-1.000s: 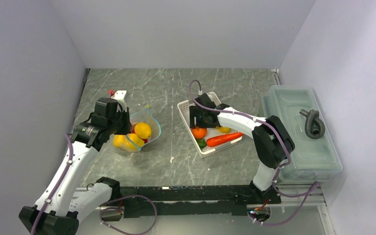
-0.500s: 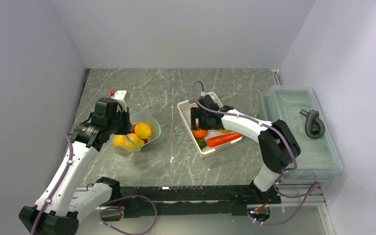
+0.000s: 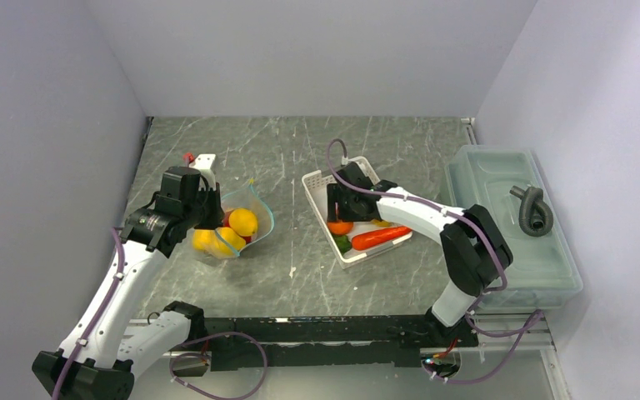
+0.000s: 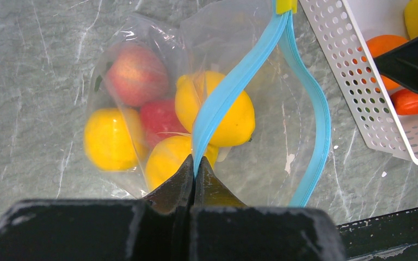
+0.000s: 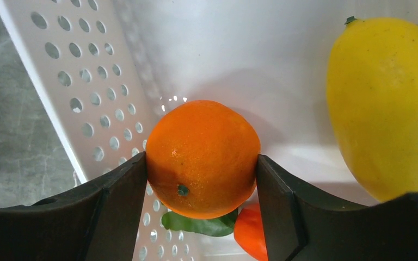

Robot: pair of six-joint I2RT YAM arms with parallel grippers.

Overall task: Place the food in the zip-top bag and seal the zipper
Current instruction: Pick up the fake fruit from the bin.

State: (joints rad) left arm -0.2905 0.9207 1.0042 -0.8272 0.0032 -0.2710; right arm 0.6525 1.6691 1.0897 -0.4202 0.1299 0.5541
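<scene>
We had lowered the right gripper [image 5: 201,166] around the glossy round toy orange [image 5: 202,144], clasped squarely between its jaws, while our left gripper [image 4: 194,167] pinched the teal-blue zipper strip [image 4: 234,87] of the clear plastic bag [image 4: 283,128].

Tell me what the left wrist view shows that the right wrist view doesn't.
Only left wrist: the zip-top bag holding a lemon and other food, its zipper pinched between the left fingers. Only right wrist: the right fingers against both sides of the orange, a green piece by it. Both: the white basket, the orange and a yellow piece.
</scene>
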